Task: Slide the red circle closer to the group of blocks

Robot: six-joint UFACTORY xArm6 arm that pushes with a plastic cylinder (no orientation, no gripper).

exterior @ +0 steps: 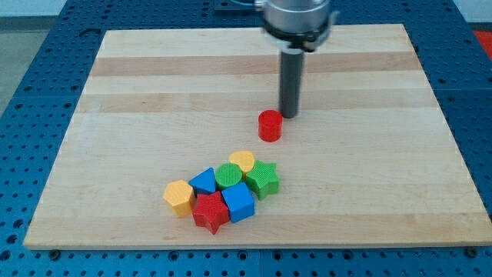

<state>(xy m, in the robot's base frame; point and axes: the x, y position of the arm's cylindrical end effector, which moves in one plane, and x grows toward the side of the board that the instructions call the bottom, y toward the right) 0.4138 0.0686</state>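
The red circle [270, 125] stands alone on the wooden board [154, 92], near the middle. My tip [289, 115] is just to the upper right of it, very close or touching. Below and to the left lies the group of blocks: a yellow heart [242, 161], a green star [263, 178], a green circle [227, 176], a blue triangle-like block [204, 182], a blue cube [238, 201], a red star [211, 212] and a yellow hexagon [178, 197]. A gap of bare board separates the red circle from the group.
The board lies on a blue perforated table [31, 69]. The arm's grey wrist [296, 19] hangs over the board's top edge.
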